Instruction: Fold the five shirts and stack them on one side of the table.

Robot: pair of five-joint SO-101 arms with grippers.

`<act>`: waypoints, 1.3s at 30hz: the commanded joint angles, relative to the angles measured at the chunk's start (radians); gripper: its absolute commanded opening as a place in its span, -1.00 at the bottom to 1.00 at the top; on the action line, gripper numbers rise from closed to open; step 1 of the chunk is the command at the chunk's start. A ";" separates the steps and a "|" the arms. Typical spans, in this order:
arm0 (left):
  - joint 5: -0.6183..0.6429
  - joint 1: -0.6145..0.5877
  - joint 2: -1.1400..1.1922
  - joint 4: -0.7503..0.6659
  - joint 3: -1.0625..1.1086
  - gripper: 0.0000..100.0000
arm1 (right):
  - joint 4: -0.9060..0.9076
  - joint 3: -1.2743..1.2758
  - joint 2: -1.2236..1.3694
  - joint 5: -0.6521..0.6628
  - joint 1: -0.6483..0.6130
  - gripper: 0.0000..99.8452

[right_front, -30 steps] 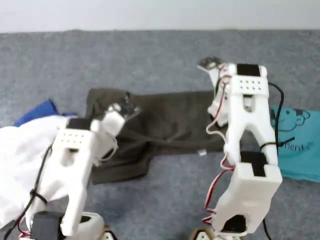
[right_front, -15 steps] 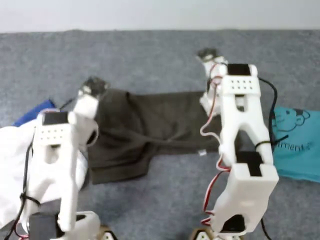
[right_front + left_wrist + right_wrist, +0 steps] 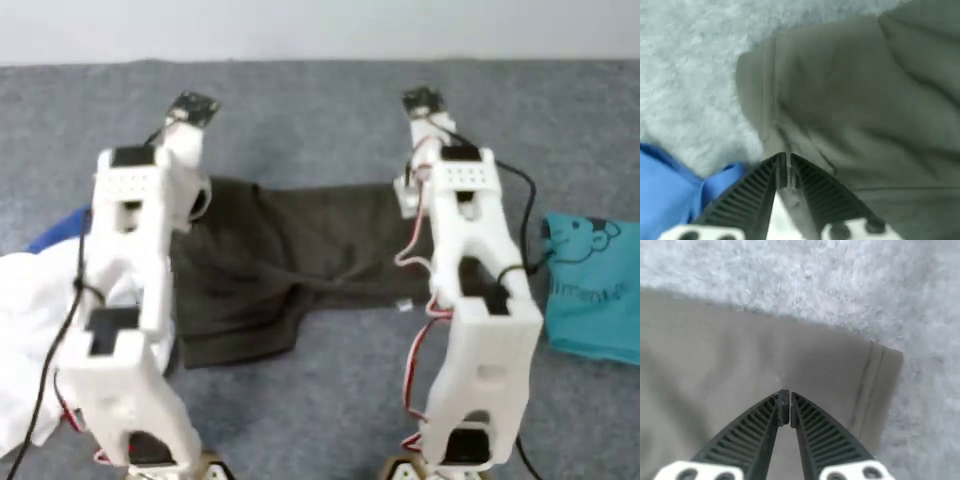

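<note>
A dark olive shirt (image 3: 300,250) lies spread, partly folded, across the middle of the grey table (image 3: 320,110). My left arm (image 3: 130,200) stretches over the shirt's far left corner. In the left wrist view my left gripper (image 3: 785,170) is shut, its tips just above the shirt (image 3: 865,100) near its left edge, holding nothing that I can see. My right arm (image 3: 460,200) stretches over the shirt's far right corner. My right gripper (image 3: 785,407) is shut above the cloth (image 3: 715,355), a short way in from the hemmed edge (image 3: 872,385).
A white shirt (image 3: 30,320) lies heaped at the near left, with a blue shirt (image 3: 60,228) (image 3: 665,190) under its far edge. A teal printed shirt (image 3: 595,290) lies at the right edge. Bare grey table runs along the far side.
My left arm swung from the shirt's middle left out to its far left corner and stretched away from the base. My right arm stretched a little farther and shifted slightly left.
</note>
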 commanded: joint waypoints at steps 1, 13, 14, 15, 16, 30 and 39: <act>0.009 0.032 0.092 0.035 -0.114 -0.93 | -0.030 -0.043 0.019 -0.008 0.015 -0.98; 0.000 -0.066 0.407 0.250 -0.423 -0.93 | -0.028 -0.043 0.064 -0.005 0.160 -0.98; 0.000 -0.066 0.410 0.270 -0.447 -0.94 | -0.025 -0.043 0.064 -0.005 0.171 -0.98; 0.000 -0.064 0.410 0.284 -0.467 -0.94 | -0.013 -0.043 0.062 -0.005 0.180 -0.98; 0.000 -0.064 0.410 0.299 -0.489 -0.94 | -0.002 -0.043 0.062 -0.005 0.188 -0.98; 0.005 -0.048 0.353 0.451 -0.791 -0.94 | 0.059 -0.054 -0.076 -0.003 0.120 -0.98; 0.009 0.025 0.451 0.285 -0.791 -0.93 | -0.147 -0.054 -0.081 -0.011 0.108 -0.98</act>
